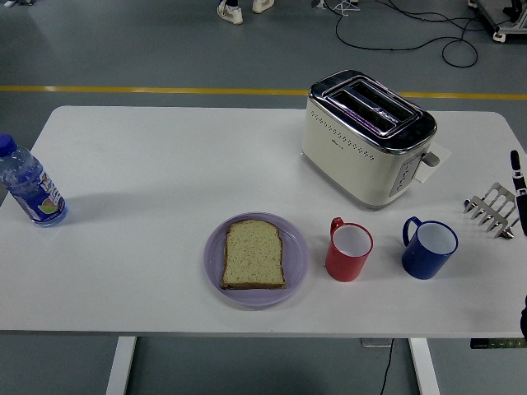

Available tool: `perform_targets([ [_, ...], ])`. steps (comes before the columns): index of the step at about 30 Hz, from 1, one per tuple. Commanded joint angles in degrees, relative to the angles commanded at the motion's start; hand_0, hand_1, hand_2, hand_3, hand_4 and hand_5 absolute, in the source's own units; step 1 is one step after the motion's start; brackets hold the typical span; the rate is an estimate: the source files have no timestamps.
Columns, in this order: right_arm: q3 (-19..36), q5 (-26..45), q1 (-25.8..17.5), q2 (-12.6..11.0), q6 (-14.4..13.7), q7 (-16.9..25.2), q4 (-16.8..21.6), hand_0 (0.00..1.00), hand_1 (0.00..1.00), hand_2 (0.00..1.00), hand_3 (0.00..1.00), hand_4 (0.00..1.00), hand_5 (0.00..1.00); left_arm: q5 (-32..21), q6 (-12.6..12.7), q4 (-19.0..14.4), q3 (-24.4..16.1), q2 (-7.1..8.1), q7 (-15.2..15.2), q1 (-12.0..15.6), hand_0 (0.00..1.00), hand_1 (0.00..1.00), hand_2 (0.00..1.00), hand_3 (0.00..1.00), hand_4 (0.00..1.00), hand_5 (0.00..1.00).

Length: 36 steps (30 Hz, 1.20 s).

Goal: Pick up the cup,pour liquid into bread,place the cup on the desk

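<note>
The right hand barely shows at the edge; I cannot tell its grip. The red round cup sits right of the purple plate. A crooked grab could tip it.

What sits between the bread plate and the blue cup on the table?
In the head view, the red cup stands between the purple plate and the blue cup, handle toward the plate, touching neither; bare white table either side.

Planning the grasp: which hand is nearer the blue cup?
Right. Only a sliver of the right hand shows at the picture's right edge, beyond the metal rack, right of the blue cup. The left hand is out of view.
</note>
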Motion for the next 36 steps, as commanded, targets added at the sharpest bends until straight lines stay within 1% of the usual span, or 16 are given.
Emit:
perform_targets([
  [3,0.6,-0.2,0.0,0.7,-0.2,-3.7,-1.5,0.67,0.617,0.664,0.619,0.612,0.264,0.1,0.0,0.0,-0.4,0.03,0.0,-0.1,0.646,0.599,0.578,0.527,0.295,0.762],
  [5,0.6,-0.1,0.2,1.0,-0.2,-4.8,-2.1,0.67,0.617,0.664,0.619,0.612,0.264,0.2,0.1,-0.1,-0.6,0.06,0.0,-0.1,0.646,0.599,0.578,0.527,0.295,0.762],
  [6,0.8,-0.1,0.3,1.2,-0.2,-5.2,-2.5,0.654,0.597,0.656,0.618,0.613,0.269,0.2,0.1,-0.1,-0.7,0.07,0.0,-0.2,0.646,0.596,0.577,0.526,0.295,0.76],
  [7,0.9,-0.1,0.4,1.5,-0.2,-5.3,-2.8,0.654,0.597,0.656,0.618,0.613,0.269,0.2,0.1,-0.1,-0.7,0.08,0.0,-0.2,0.646,0.596,0.577,0.526,0.295,0.76],
  [11,1.3,-0.3,0.7,2.0,-0.2,-5.5,-3.2,0.654,0.597,0.656,0.618,0.613,0.269,0.2,0.1,-0.1,-0.9,0.05,-0.1,-0.2,0.646,0.596,0.577,0.526,0.295,0.76],
  [36,2.6,1.9,0.2,2.1,-2.6,-4.6,-3.1,0.635,0.585,0.643,0.613,0.602,0.271,0.3,0.1,-0.1,-0.7,-0.09,-0.1,-0.4,0.646,0.596,0.579,0.526,0.295,0.755],
])
